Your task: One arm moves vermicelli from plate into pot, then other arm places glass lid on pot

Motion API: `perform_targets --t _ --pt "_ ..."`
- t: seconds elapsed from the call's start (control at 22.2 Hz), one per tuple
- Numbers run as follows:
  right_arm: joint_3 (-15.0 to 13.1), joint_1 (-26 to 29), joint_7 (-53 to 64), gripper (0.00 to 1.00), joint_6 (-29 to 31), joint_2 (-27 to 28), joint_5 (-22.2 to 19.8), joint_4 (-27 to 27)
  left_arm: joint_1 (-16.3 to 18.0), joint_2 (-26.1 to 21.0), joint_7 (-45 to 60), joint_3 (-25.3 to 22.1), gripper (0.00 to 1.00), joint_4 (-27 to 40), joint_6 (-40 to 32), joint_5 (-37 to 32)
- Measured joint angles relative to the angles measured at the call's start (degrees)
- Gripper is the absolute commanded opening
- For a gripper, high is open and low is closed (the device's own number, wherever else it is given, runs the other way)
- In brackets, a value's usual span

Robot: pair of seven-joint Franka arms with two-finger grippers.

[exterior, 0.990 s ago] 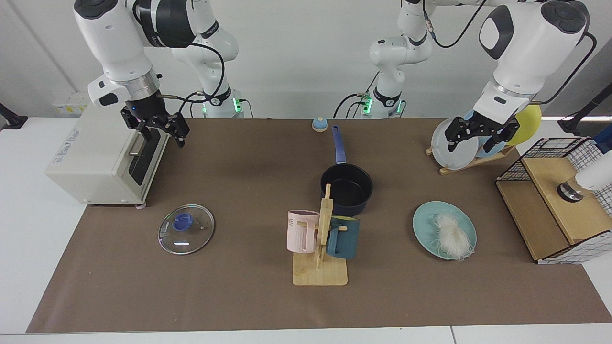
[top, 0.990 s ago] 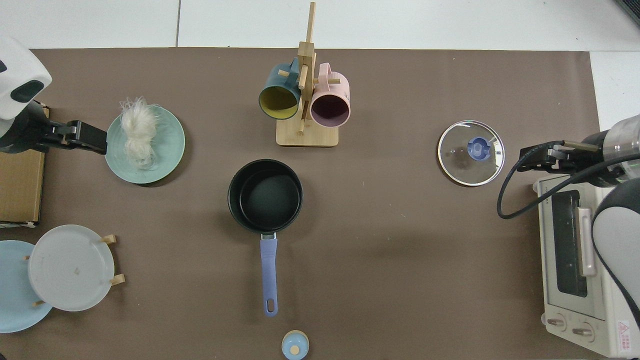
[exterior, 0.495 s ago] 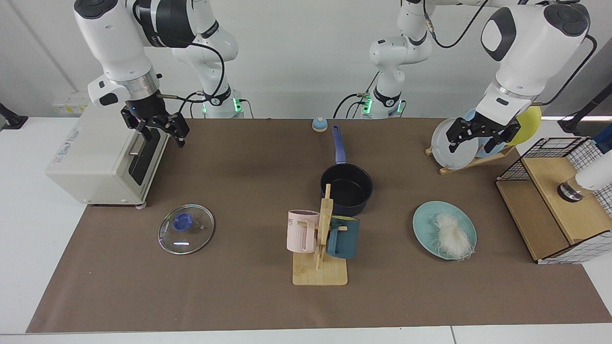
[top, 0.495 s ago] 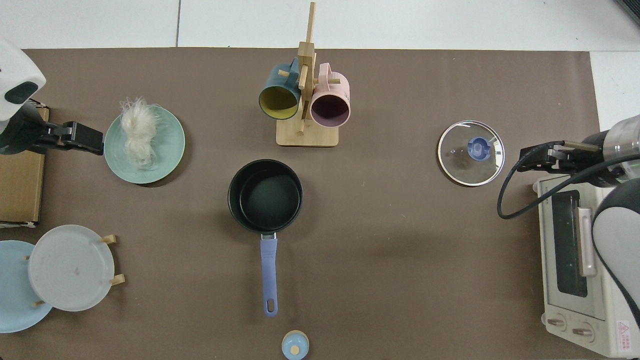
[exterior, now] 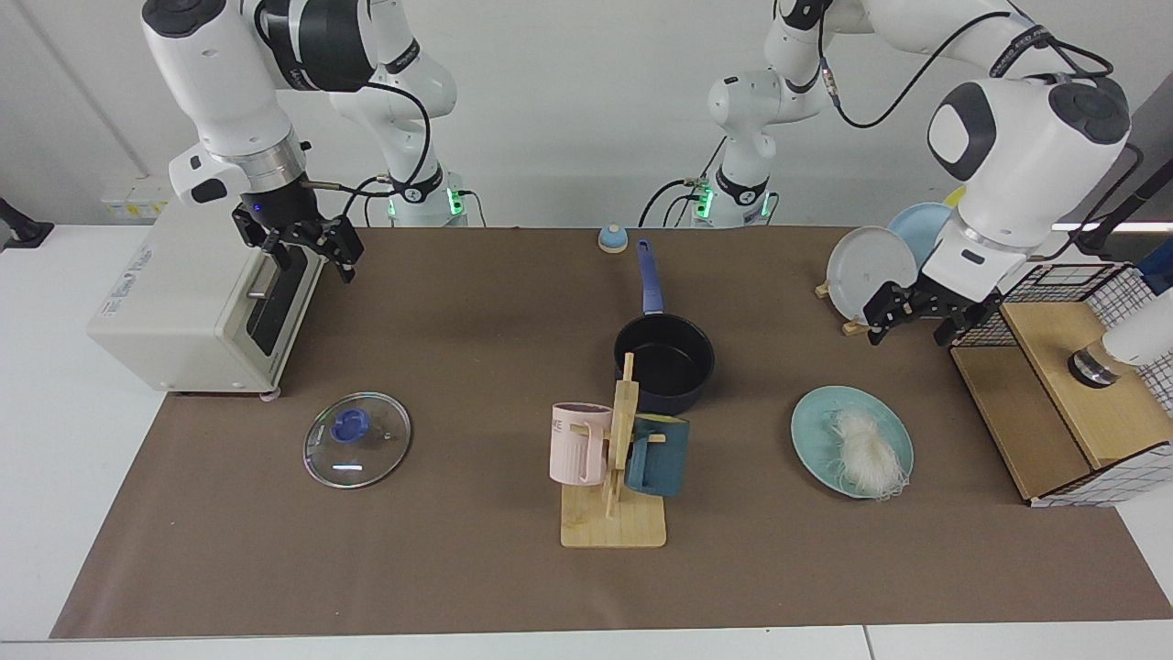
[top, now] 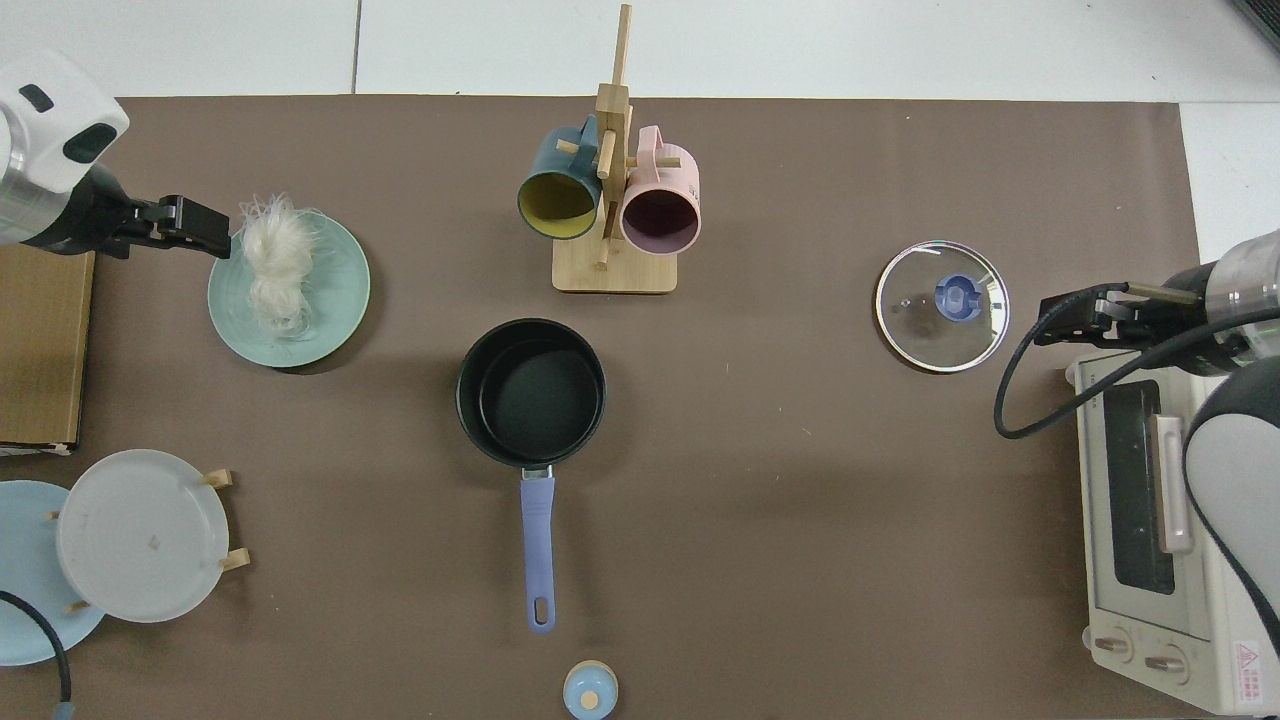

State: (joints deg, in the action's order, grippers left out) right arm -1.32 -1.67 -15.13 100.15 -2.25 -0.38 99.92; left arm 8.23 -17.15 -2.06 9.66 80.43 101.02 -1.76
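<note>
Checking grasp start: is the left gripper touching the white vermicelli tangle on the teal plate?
Apart. In the facing view the left gripper hangs above and behind the vermicelli, with bare brown mat showing between them.

Brown mat [exterior: 458, 568] covers white table [exterior: 55, 458]; pale wall [exterior: 568, 92] behind.

Facing view across table toward both arm bases, top view straight down (sharing the whole mat [exterior: 458, 568])

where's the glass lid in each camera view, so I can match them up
Facing view: the glass lid lies flat at lower left, in front of the toaster oven.
Top view: the glass lid lies at centre right, beside the toaster oven.
Shared landmark: the toaster oven.
</note>
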Motion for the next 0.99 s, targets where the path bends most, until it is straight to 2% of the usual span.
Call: perform_targets --t 0.72,0.99 --pt "0.81 -0.18 2.27 1.0 -1.34 -0.16 0.0 -0.07 1.3 -14.09 -1.2 -0.08 1.0 -0.62 10.0 -0.2" --pt "0.9 -0.15 6.73 1.0 -1.34 -0.16 0.0 -0.49 1.47 -16.04 -1.21 0.06 1.0 -0.6 11.1 -0.2"
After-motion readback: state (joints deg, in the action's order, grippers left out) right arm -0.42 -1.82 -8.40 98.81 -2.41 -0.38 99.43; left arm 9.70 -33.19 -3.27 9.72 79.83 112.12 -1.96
